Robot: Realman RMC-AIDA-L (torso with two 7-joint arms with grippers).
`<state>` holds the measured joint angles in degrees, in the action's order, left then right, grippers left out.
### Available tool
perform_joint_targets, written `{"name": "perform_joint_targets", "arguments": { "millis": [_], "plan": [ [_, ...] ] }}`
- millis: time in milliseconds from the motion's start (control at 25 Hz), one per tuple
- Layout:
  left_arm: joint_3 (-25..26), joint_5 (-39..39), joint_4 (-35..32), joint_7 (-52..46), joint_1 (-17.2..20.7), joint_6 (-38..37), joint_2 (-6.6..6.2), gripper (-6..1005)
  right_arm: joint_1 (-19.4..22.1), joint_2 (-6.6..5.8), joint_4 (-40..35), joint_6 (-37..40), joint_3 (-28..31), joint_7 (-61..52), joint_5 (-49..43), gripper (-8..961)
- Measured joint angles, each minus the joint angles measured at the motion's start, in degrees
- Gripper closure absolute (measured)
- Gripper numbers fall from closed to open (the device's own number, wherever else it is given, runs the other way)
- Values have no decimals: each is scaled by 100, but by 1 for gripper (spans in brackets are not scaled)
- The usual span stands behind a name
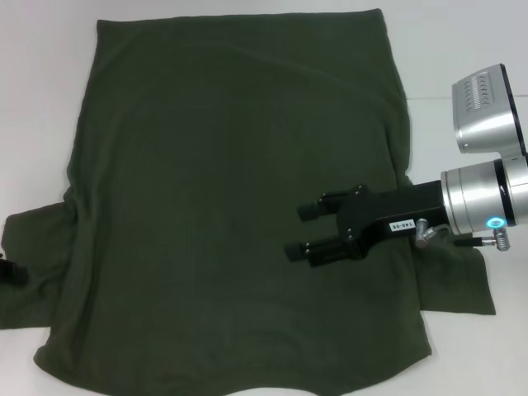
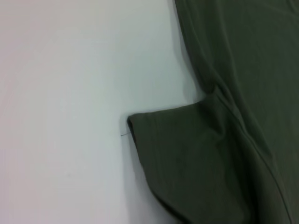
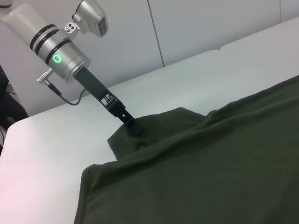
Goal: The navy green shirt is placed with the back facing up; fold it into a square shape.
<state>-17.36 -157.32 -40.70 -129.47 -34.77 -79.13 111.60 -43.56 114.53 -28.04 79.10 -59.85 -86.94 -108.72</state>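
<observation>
The right gripper hangs with its fingers parted above the navy green shirt — cloth lies under it and on every side but behind, where bare white table shows. Nothing stands up from the cloth ahead of its fingertips. Far across the shirt, the left gripper sits down on the opposite sleeve — open tabletop lies beyond it.

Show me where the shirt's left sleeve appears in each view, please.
Head view: left sleeve at the left edge, left gripper at its hem.
Left wrist view: left sleeve juts onto the white table.
Right wrist view: left sleeve under the left gripper.
Shared landmark: the sleeve's hem against the table.
Right gripper hovers open over the shirt.
</observation>
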Motion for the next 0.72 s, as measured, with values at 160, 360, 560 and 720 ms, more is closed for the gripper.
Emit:
{"name": "perform_joint_targets", "arguments": {
  "millis": [160,360,560,720],
  "plan": [
    [-9,-1,0,7,-11,11,2,868,-3,-2,0,0,0,1,0,124],
    [-12,-1,0,9,-37,-6,-11,975,-3,-2,0,0,0,-2,0,124],
    [-13,-26,-11,17,-84,-8,-36,994,-3,5,0,0,1,-6,-19,124],
    [-13,-237,-65,1,-169,7,-85,994,-3,16,0,-7,6,-13,-42,124]
  ]
}}
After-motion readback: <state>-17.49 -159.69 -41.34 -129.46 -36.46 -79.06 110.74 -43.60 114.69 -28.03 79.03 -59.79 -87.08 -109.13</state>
